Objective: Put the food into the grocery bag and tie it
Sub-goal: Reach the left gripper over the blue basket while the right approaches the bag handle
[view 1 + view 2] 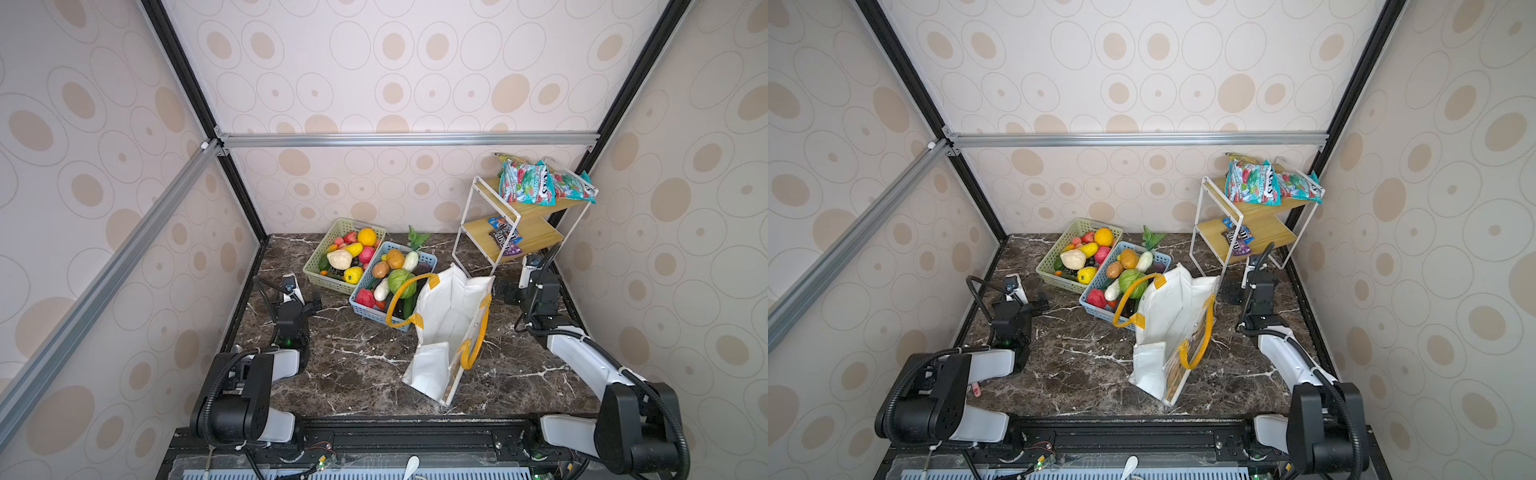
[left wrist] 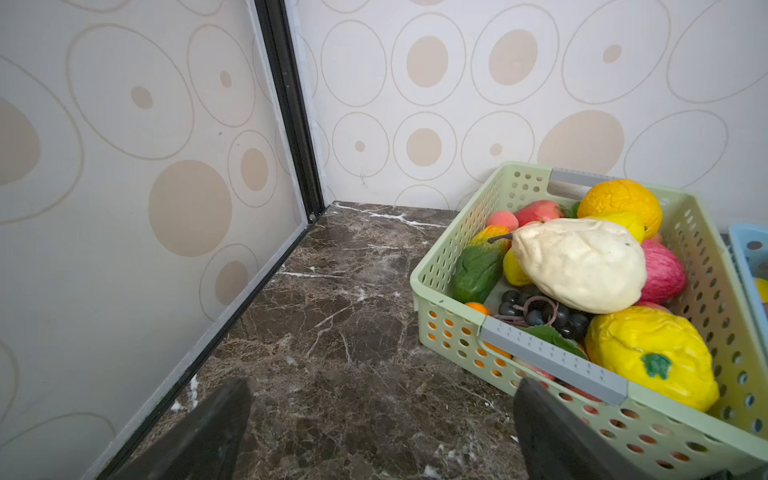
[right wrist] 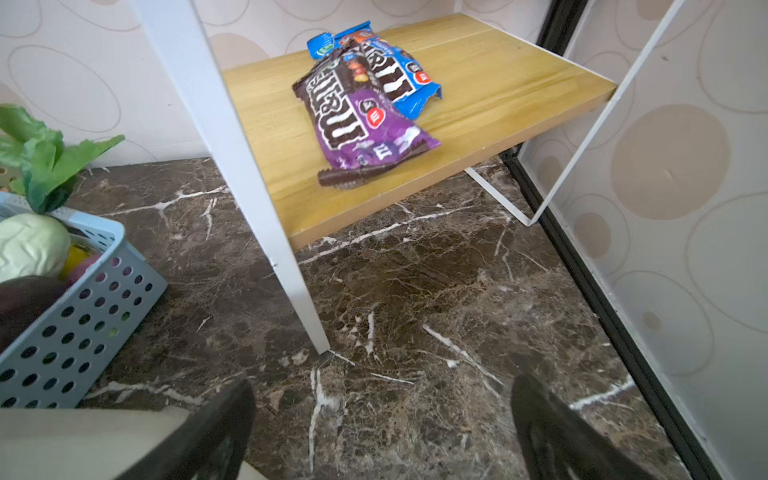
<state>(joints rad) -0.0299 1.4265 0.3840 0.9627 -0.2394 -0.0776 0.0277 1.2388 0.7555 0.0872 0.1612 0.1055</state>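
The white grocery bag (image 1: 446, 328) (image 1: 1169, 324) with yellow-orange handles stands open and sagging mid-table. The food fills two baskets behind it. A pale green basket (image 1: 318, 276) (image 2: 457, 257) holds a yellow knobbly fruit (image 2: 652, 357) and a white gourd (image 2: 577, 266). A light blue basket (image 1: 368, 309) (image 3: 75, 332) holds a green cabbage (image 1: 401, 282) and a leafy radish (image 3: 29, 245). My left gripper (image 1: 313, 301) (image 2: 382, 386) hovers open and empty over bare table beside the green basket. My right gripper (image 1: 505, 293) (image 3: 384, 386) is open and empty just right of the bag's rim (image 3: 83, 432).
A white wire rack with wooden shelves (image 1: 536, 232) stands at the back right. Teal-and-red snack packets (image 1: 528, 187) lie on top and candy packs (image 3: 365, 104) lie on the lower shelf. Its front leg (image 3: 249, 187) rises just ahead of my right gripper. Walls close in on three sides.
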